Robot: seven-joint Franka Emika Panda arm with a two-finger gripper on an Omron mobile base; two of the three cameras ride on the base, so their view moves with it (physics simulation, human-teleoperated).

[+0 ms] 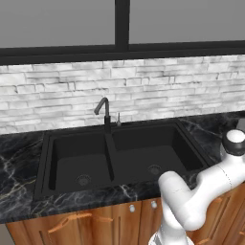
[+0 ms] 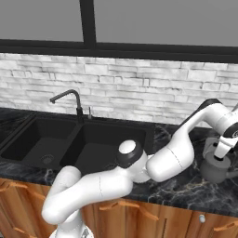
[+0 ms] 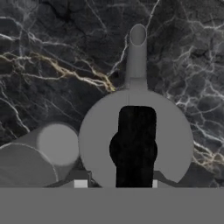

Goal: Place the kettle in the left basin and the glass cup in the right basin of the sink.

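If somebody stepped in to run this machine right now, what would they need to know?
Gripper: down over the kettle, its fingertips either side of the black handle; whether they already grip is unclear.
Kettle: on the marble counter, right of the sink, spout pointing away in the hand view.
Glass cup: on the counter right beside the kettle.
Left basin and right basin: neither holds the kettle or the cup.
Done: nothing placed yet.
Left: kettle into the left basin, then cup into the right basin.
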